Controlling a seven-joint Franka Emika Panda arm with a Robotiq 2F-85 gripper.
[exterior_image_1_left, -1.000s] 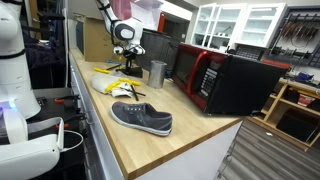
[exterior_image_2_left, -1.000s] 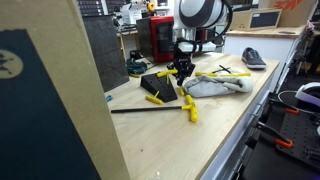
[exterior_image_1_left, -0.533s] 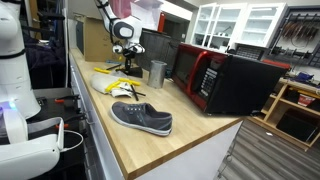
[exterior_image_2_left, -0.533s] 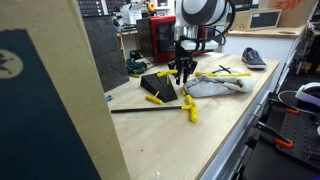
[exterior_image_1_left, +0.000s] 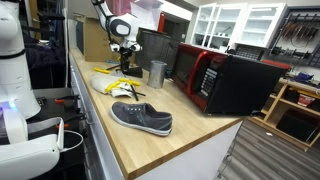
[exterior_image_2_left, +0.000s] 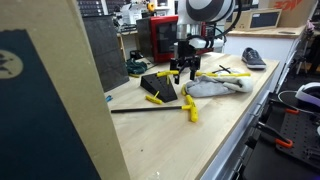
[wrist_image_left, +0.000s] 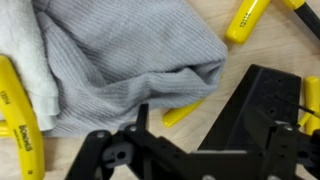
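Note:
My gripper (exterior_image_2_left: 182, 73) hangs just above the wooden table, between a black wedge-shaped block (exterior_image_2_left: 160, 86) and a crumpled grey cloth (exterior_image_2_left: 215, 86). In the wrist view the gripper (wrist_image_left: 200, 140) stands open, its dark fingers (wrist_image_left: 140, 118) wide apart with bare wood between them. A yellow tool handle (wrist_image_left: 180, 112) pokes out from under the cloth (wrist_image_left: 120, 55) just ahead of the jaws, touching neither finger. The black block (wrist_image_left: 265, 105) lies to the right. In an exterior view the gripper (exterior_image_1_left: 125, 62) hovers beside the cloth (exterior_image_1_left: 108, 82).
Yellow-handled tools (exterior_image_2_left: 190, 110) and a thin black rod (exterior_image_2_left: 145, 109) lie near the table's front. A grey shoe (exterior_image_1_left: 142, 118), a metal cup (exterior_image_1_left: 157, 72) and a red and black microwave (exterior_image_1_left: 225, 80) share the table. A cardboard box (exterior_image_1_left: 97, 40) stands behind.
The jaws have gone from shut to wide apart, and the gripper has risen a little above the table. Cloth, tools and block lie as before.

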